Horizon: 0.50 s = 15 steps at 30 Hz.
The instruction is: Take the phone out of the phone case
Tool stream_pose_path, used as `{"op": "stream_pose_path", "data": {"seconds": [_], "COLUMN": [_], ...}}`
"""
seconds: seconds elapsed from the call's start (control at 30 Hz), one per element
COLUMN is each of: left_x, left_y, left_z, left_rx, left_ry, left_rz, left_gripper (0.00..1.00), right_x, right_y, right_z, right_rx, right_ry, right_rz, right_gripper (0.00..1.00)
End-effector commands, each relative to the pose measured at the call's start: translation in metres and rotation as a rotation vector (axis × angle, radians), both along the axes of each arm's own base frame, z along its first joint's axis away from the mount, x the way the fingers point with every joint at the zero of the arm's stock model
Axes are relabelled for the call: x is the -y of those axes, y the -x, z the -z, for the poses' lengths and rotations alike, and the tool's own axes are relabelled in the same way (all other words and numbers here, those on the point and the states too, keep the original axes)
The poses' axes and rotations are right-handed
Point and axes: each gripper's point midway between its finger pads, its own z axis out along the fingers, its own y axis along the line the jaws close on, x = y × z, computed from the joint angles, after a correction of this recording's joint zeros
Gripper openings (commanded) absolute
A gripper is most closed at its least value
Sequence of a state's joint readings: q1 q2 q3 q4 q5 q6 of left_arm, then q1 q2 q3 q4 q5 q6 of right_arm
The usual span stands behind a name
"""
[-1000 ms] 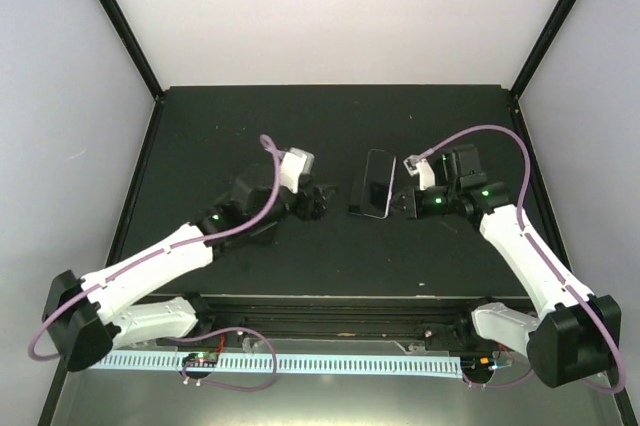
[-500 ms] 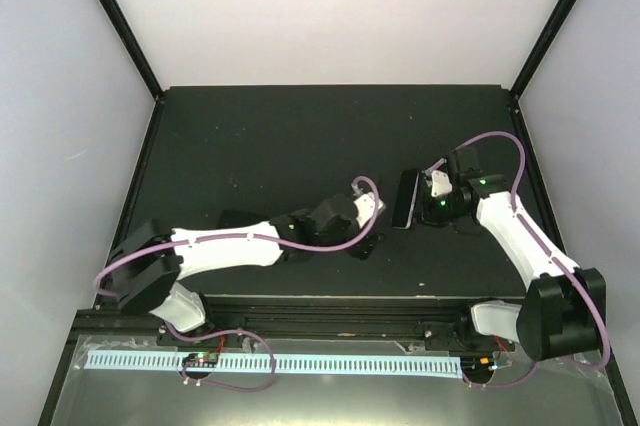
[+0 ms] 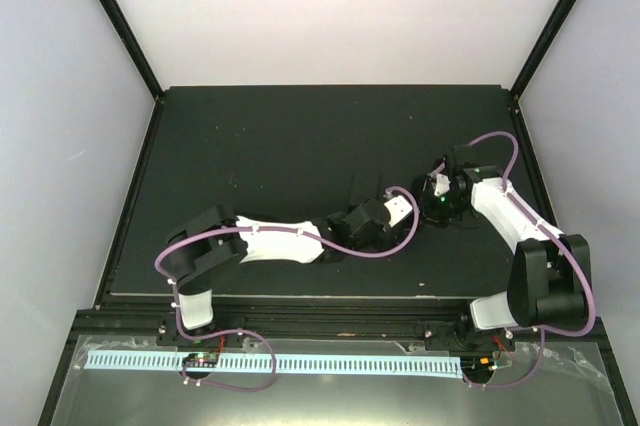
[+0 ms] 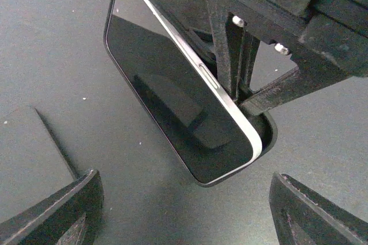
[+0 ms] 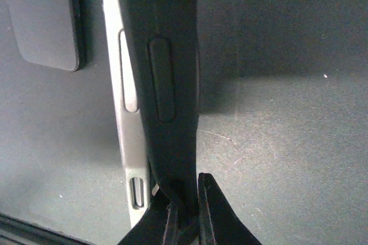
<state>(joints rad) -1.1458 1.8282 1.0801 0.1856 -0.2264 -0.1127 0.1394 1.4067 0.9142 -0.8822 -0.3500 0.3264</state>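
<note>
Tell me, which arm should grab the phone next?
Probably left: the left gripper is open facing the phone, while the right gripper is shut on the case edge, busy holding it.

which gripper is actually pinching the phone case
The right gripper, shut on the edge of the black phone case. The left gripper stands wide open, short of the phone, gripping nothing.

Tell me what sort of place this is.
Probably a robotics lab test cell, not a home or shop: a black table boxed in by plain white panels on black frame posts, with the left arm and right arm bolted at its near edge.
</note>
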Motion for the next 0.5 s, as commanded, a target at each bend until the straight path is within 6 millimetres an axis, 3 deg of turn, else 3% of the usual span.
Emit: {"op": "stream_pose_path", "data": {"seconds": [0.0,0.47], "left_x": [0.023,0.040], "left_y": [-0.013,-0.024], "left_z": [-0.027,0.002], "left_rx": [0.101,0.126], "left_ry": [0.058,-0.020], "left_rz": [0.012,0.029], "left_gripper": [0.80,0.75], "right_x": [0.006,0.000], "right_y": [-0.016,-0.020], "right_z": [-0.006,0.008], "right_rx": [0.030,-0.027], "right_ry": [0.030,0.003], "right_rz": [0.044,0.050], "right_gripper": [0.01,0.01]}}
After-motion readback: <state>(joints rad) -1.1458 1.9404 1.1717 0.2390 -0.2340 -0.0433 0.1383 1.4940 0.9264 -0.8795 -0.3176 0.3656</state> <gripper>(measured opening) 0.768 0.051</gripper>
